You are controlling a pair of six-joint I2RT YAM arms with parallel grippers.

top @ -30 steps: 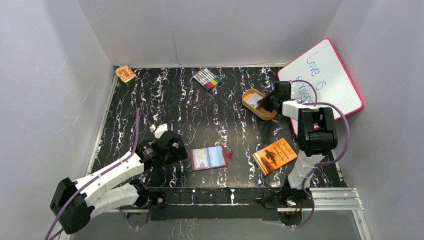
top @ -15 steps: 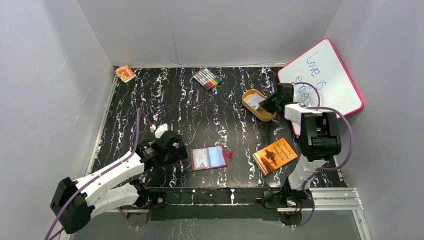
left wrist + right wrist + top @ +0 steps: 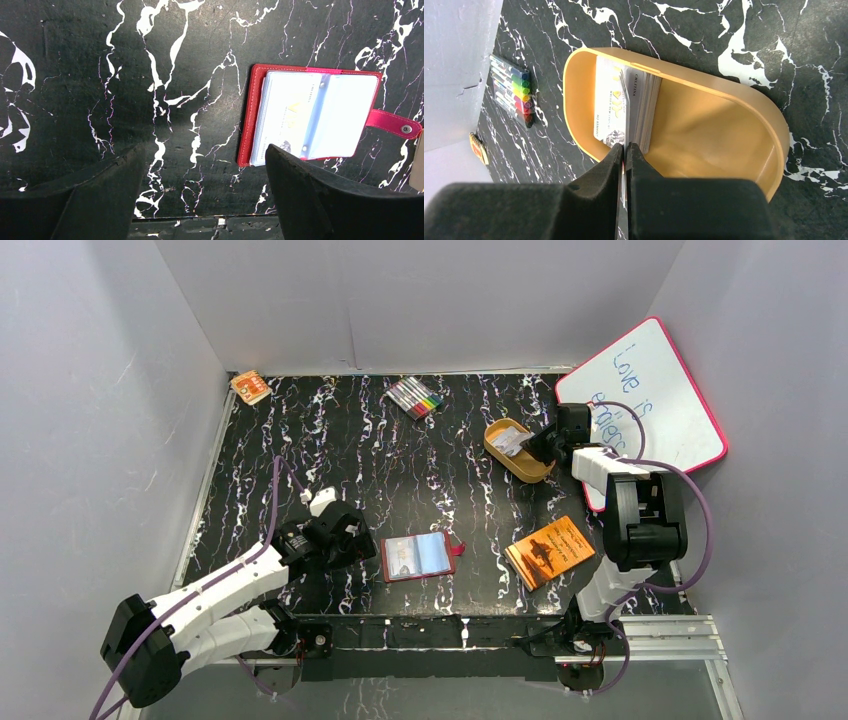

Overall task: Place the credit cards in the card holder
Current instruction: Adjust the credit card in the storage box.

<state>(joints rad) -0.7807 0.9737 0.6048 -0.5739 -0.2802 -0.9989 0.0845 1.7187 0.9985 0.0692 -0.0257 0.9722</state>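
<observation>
Top external view: the wallet (image 3: pixel 418 556) lies open and flat near the table's (image 3: pixel 300 440) 6 o'clock edge. Its long axis runs 9 to 3 o'clock and its snap tab (image 3: pixel 458 548) points to 3 o'clock. The left gripper (image 3: pixel 345 540) hangs just at the wallet's 9 o'clock side, apart from it.

From the left wrist, that gripper (image 3: pixel 202 155) has its jaws wide apart over bare table. The wallet (image 3: pixel 310 120) sits toward 2 o'clock, clear sleeves facing up. One pale card shows in the left sleeve, and the tab (image 3: pixel 395 125) and its silver stud are at 3 o'clock.

The cards (image 3: pixel 512 440) sit in the 10 o'clock end of the tray (image 3: pixel 525 468), at about 2 o'clock on the table. The tray's long axis runs 10 to 4 o'clock. The right gripper (image 3: pixel 540 445) reaches into the tray from 3 o'clock.

From the right wrist, the cards (image 3: pixel 629 107) are stacked at the tray's (image 3: pixel 724 95) 9 o'clock end, long axis 12 to 6 o'clock. The right gripper (image 3: pixel 624 150) has its jaws almost together, pinched on the 6 o'clock edge of one of the cards; that card is raised off the pile, seen almost edge-on. Markers (image 3: pixel 514 90) lie beyond at 9 o'clock.
</observation>
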